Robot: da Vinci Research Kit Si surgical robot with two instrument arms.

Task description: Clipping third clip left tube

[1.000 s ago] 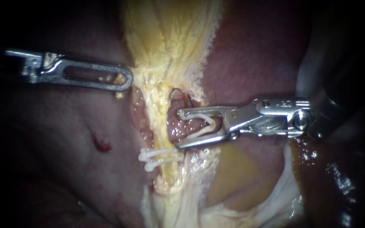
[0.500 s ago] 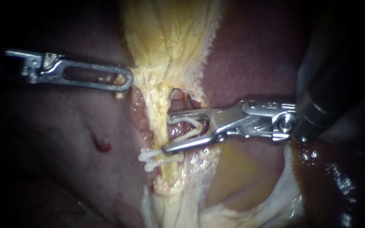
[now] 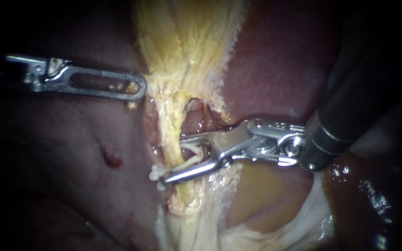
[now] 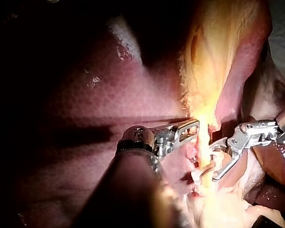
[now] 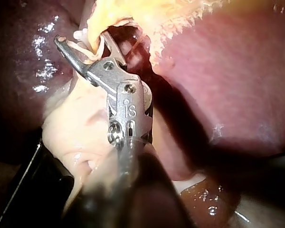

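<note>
Mid-frame, the right instrument (image 3: 172,159) has its claw grasping an open white clip (image 3: 192,152), spread across the left tube (image 3: 169,130) beside fitted clips (image 3: 154,173). Upper left, the left instrument (image 3: 138,88) has its claw clenched on yellow tissue (image 3: 187,46).

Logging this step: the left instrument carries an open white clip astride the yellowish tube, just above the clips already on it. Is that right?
Not quite: the right instrument carries the open white clip, as the endoscope view shows. It sits astride the yellowish tube, just above the clips already on it. The left instrument only grips yellowish tissue higher up.
</note>
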